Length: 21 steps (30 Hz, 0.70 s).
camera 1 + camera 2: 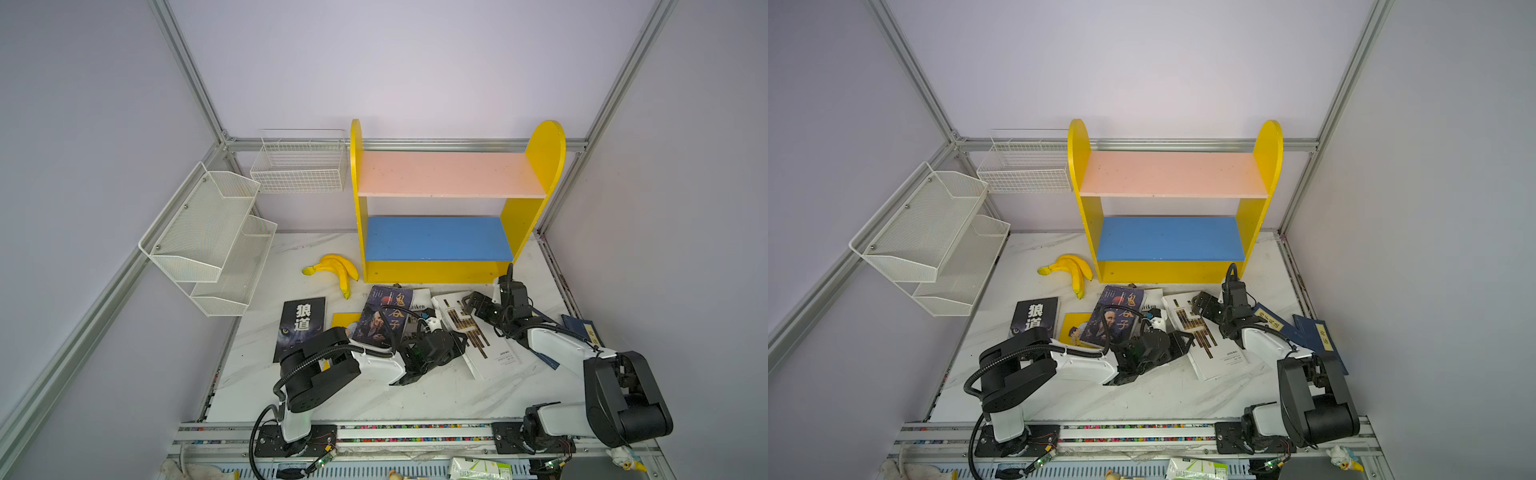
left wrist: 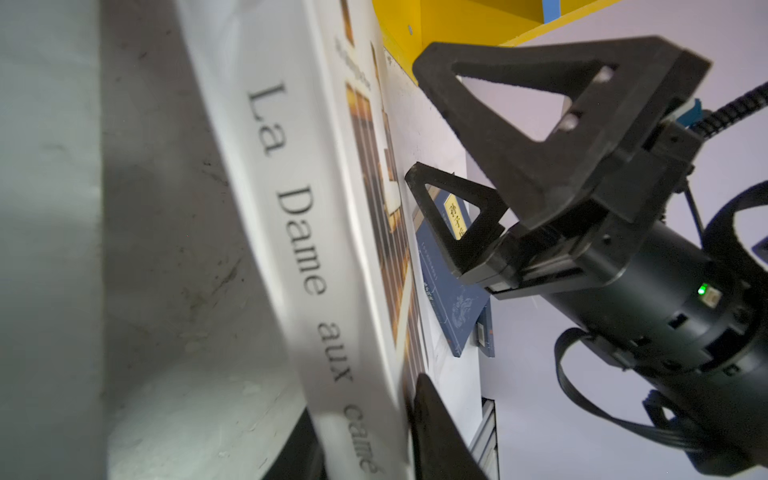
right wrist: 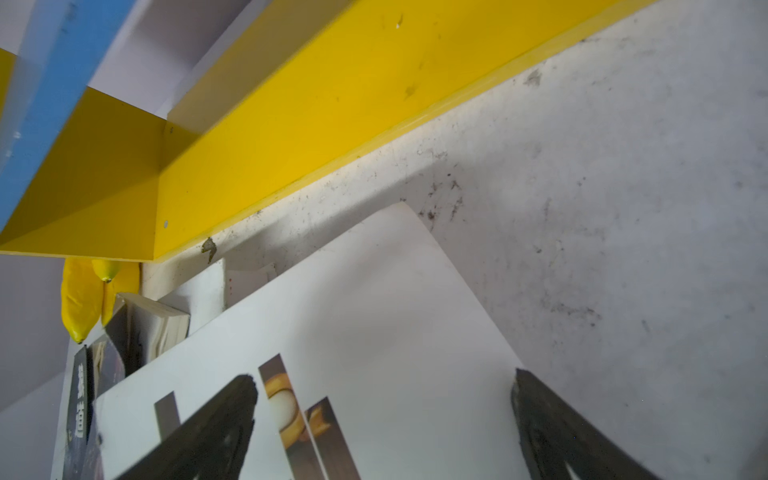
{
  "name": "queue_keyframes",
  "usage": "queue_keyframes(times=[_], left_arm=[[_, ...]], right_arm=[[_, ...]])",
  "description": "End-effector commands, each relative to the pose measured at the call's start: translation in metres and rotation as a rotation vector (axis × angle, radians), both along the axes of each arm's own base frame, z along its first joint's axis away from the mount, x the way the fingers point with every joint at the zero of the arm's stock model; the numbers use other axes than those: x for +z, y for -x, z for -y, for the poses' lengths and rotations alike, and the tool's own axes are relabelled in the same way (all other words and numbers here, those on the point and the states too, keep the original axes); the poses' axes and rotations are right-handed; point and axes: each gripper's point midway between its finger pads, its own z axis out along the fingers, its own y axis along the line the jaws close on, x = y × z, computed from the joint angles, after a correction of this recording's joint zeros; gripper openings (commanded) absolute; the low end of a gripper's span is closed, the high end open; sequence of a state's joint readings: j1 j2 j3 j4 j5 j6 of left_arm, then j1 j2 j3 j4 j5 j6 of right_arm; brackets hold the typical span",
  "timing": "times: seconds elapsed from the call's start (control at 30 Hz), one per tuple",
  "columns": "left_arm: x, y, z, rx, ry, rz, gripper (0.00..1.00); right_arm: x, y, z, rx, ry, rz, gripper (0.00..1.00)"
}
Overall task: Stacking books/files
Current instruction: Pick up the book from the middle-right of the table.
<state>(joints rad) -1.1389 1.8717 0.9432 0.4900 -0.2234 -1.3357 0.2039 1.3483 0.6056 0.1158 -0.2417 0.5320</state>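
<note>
At the far side of the marble desk we see a yellow shelf unit standing upright, with a pink upper board and a blue lower board. Just left of its base a bunch of yellow bananas lies on the desk. On the left wall hangs a white two-tier mesh rack. On the far wall, just left of the shelf unit's top, hangs a white wire basket. Beyond the desk's near edge lie a green-and-white carton and, further right, what may be a small toy figure.
</note>
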Motion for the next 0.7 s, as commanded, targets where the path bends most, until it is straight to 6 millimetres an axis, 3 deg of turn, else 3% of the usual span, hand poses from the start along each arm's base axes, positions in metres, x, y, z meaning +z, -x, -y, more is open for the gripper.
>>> queue_keyframes(times=[0.0,0.13,0.3,0.47,0.67], left_arm=[[0.037,-0.006,0.009,0.004,0.118,0.053,0.27],[0.046,-0.003,0.004,0.003,0.135,0.060,0.24],[0.058,0.003,-0.009,0.007,0.161,0.055,0.24],[0.087,0.011,-0.030,0.011,0.182,0.083,0.24],[0.124,0.017,-0.059,0.042,0.191,0.136,0.24]], right_arm=[[0.015,0.001,-0.002,-0.004,-0.025,0.032,0.97],[0.043,-0.001,-0.004,-0.003,-0.048,0.087,0.97],[0.100,-0.003,-0.004,0.004,-0.058,0.202,0.97],[0.161,0.002,0.001,-0.002,-0.062,0.322,0.97],[0.204,0.015,0.004,-0.011,-0.085,0.402,0.97]])
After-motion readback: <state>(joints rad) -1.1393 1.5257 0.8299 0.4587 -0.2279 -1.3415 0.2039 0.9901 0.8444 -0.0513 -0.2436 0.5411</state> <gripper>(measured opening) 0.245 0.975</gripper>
